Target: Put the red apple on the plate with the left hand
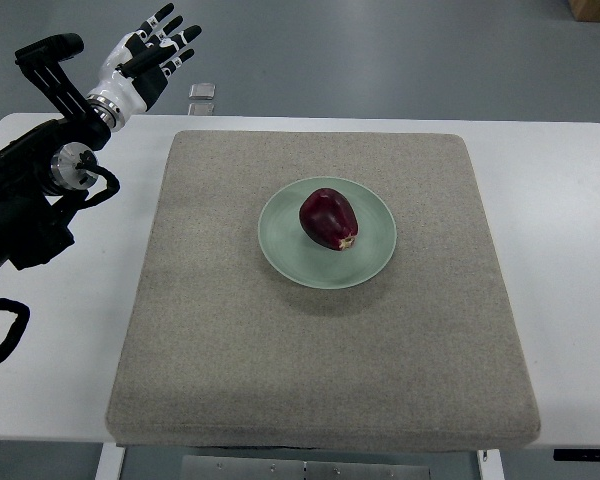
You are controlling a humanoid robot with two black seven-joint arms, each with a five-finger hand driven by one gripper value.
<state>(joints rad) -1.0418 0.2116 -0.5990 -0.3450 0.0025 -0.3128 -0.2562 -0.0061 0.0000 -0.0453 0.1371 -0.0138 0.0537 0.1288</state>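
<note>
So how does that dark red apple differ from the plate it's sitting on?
Colour: the red apple is deep, glossy maroon; the plate is pale matte green.
Shape: the apple is rounded and bulky, lying on its side; the plate is flat and shallow.
Size: the plate is clearly wider, with its rim showing all around the apple.
Shared: both look roundish from above and sit on the grey mat, far from the left robot hand, which holds nothing.

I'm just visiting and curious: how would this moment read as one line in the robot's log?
red apple: lying on green plate | plate: mid grey mat | left hand: open, raised far left, empty | right arm: unseen
</note>
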